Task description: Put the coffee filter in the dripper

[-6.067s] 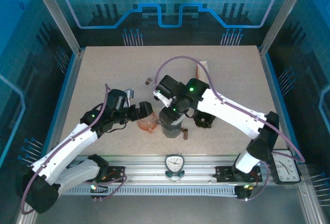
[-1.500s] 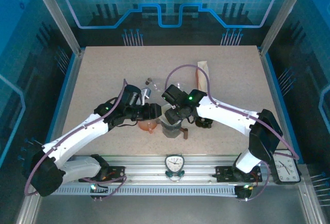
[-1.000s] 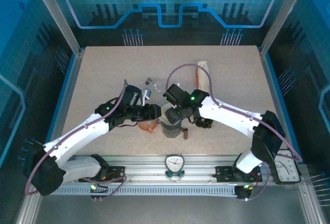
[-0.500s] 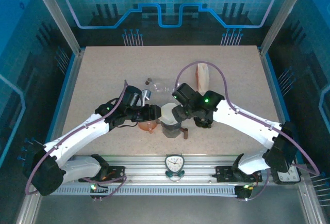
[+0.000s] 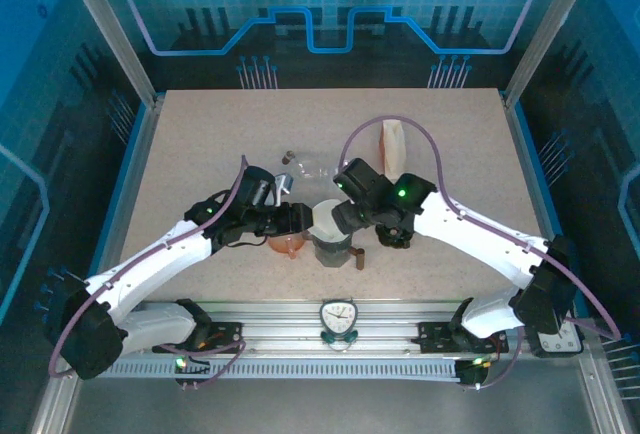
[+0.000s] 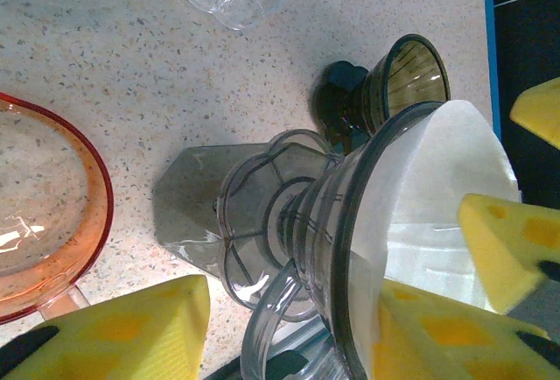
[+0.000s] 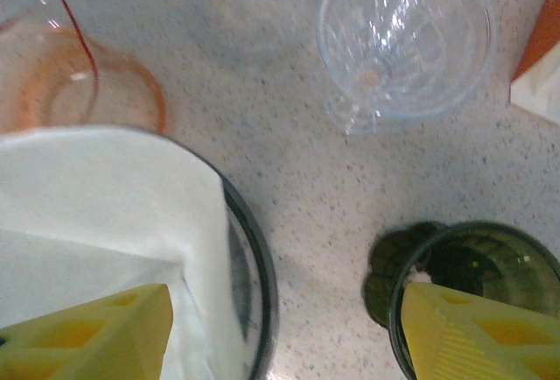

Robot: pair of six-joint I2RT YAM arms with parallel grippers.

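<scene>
A smoky clear dripper (image 5: 332, 246) stands at the table's front centre with the white coffee filter (image 5: 328, 220) sitting inside its cone. In the left wrist view the dripper (image 6: 289, 214) lies between the yellow fingers of my left gripper (image 6: 280, 336). One finger stands apart from its base and handle, the other rests by the filter (image 6: 437, 179). My left gripper (image 5: 300, 222) is partly open. My right gripper (image 5: 346, 216) hangs open just right of the rim. Its fingers (image 7: 87, 336) straddle the dripper's rim (image 7: 258, 284) and the dark green dripper, and the filter (image 7: 96, 196) lies loose.
An orange cup (image 5: 287, 244) stands left of the dripper. A dark green dripper (image 5: 398, 236) is close on the right, and a clear glass dripper (image 5: 312, 167) sits behind. A pack of filters (image 5: 393, 142) lies further back. A small brown piece (image 5: 360, 259) lies at the front.
My right gripper has drawn back to the right off the dripper, its arm swinging outward, and the white filter now shows in the cone. The left arm has moved in toward the dripper, and its gripper has partly closed.
</scene>
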